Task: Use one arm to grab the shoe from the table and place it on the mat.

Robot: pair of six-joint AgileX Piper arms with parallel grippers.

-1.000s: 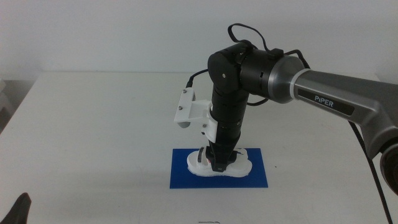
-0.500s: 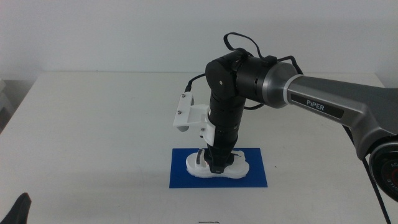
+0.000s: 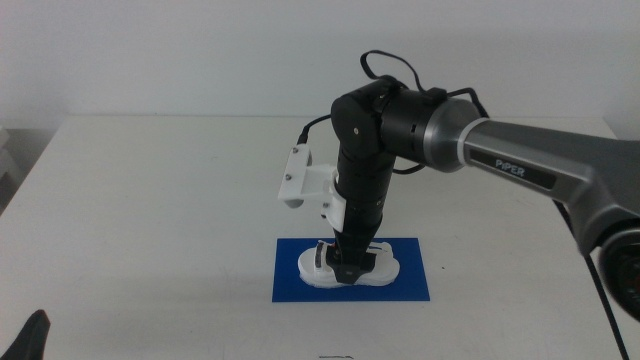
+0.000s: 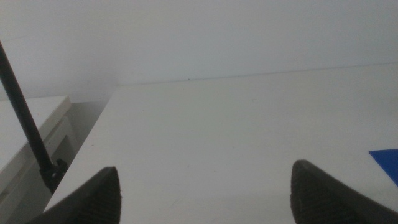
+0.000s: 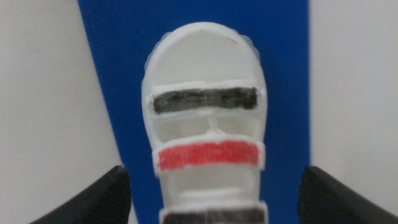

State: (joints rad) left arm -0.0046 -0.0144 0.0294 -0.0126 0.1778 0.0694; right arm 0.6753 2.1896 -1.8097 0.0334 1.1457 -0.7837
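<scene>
The plain white surface point(image 3: 150, 200) meets a pale wall at twelve o'clock. At six o'clock, the right claw point(image 3: 345, 268), spread wide, straddles the white strapped shoe point(image 5: 205, 124) on the deep-blue flat mat point(image 3: 415, 285). The left claw point(image 4: 205, 193) waits at seven o'clock, wide open and empty.

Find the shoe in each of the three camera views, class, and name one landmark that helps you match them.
Middle view: the shoe lies on the mat, under the right gripper.
Left wrist view: not in it; only a mat corner shows.
Right wrist view: it fills the centre, between the open fingers.
Shared landmark: the blue mat.
</scene>
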